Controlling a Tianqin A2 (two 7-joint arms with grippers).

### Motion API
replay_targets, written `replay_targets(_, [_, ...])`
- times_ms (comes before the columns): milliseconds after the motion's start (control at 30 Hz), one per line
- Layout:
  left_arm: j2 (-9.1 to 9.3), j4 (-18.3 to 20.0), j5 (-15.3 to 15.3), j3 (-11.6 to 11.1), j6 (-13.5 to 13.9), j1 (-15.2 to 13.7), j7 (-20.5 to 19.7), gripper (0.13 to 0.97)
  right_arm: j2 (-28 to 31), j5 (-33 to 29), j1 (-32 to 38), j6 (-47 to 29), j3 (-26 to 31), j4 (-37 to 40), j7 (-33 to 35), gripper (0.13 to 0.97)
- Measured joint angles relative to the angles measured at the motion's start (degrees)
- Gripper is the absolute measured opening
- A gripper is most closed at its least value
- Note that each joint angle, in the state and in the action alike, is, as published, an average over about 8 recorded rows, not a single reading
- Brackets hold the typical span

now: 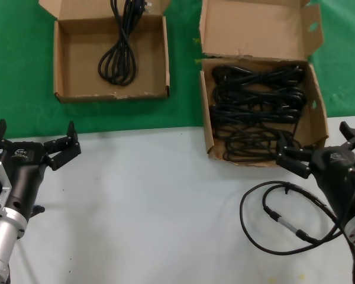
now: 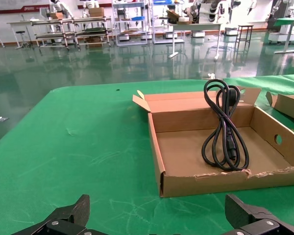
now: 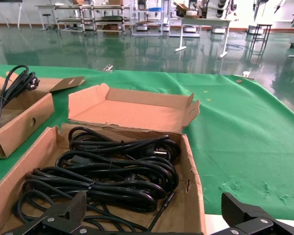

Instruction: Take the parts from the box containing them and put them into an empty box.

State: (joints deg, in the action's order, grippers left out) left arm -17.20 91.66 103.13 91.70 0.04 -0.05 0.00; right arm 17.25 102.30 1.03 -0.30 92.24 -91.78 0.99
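The squarish shallow box lies at the back left on green cloth and holds one looped black power cord, whose end rests on the back lid. It also shows in the left wrist view, with the cord inside. The wider box with the notched flap lies at the back right and holds several black cords, also seen in the right wrist view. My left gripper is open and empty, short of the squarish box. My right gripper is open and empty at the wider box's near right corner.
A thin black robot cable with a silver connector loops on the white table by my right arm. The green cloth covers the far half, the white table surface the near half. The squarish box also shows in the right wrist view.
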Motion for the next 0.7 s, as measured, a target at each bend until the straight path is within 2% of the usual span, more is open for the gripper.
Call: replay_targets(700, [0.00, 0.00, 0.00, 0.00, 0.00, 0.00, 0.00, 0.966, 0.00, 0.00, 0.00, 0.00, 0.00, 0.00, 0.00, 0.966])
